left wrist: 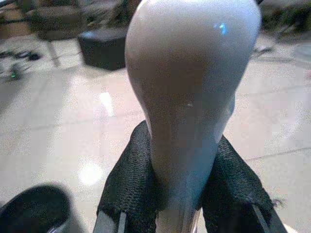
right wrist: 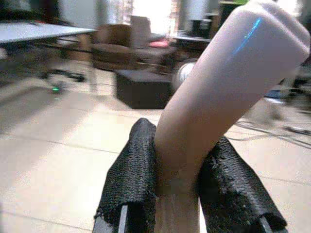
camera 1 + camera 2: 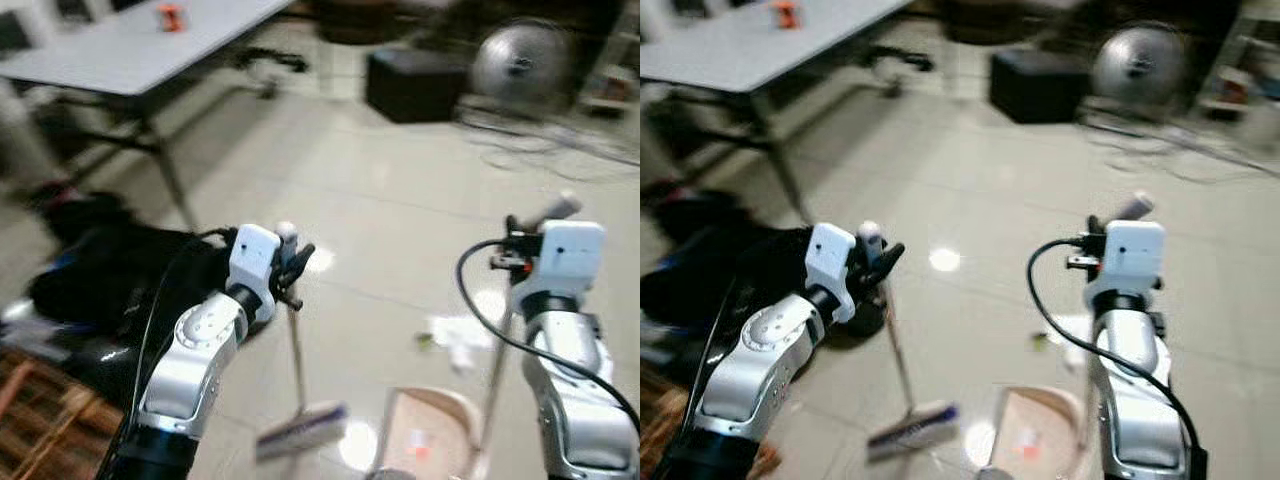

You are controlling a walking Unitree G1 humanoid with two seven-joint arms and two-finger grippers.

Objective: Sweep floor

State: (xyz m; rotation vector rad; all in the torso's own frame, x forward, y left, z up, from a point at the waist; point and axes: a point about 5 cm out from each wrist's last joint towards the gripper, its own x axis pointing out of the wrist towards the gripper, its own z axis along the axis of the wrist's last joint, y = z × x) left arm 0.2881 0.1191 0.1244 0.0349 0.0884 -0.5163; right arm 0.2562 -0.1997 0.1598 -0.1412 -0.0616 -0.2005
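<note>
the left gripper [image 3: 290,268] is clamped on the top of the broom [image 3: 300,425], its padded fingers [image 1: 131,189] pressed to either side of the pale rounded handle end; the stick runs down to the brush head, which sits on the tiled floor [image 3: 380,190] low and between the two arms; the right gripper [image 3: 520,235] is closed likewise round the upright handle of the dustpan [image 3: 425,430], whose beige tray lies on the tiles just beside the brush, mouth toward it, with a small reddish scrap that seems to lie in it; a bit of white litter with a green speck [image 3: 445,340] lies on the floor just beyond the pan, near the right arm; the step in hand looks like gathering, with both tools down and close together; the next move would call for reaching the brush past the litter and drawing it back toward the pan's mouth while the pan is held steady and flat; the views are blurred, so the robot may be in motion; a table [image 3: 140,50], a black bag [image 3: 110,270] and a fan [image 3: 520,62] stand well apart from the work.
</note>
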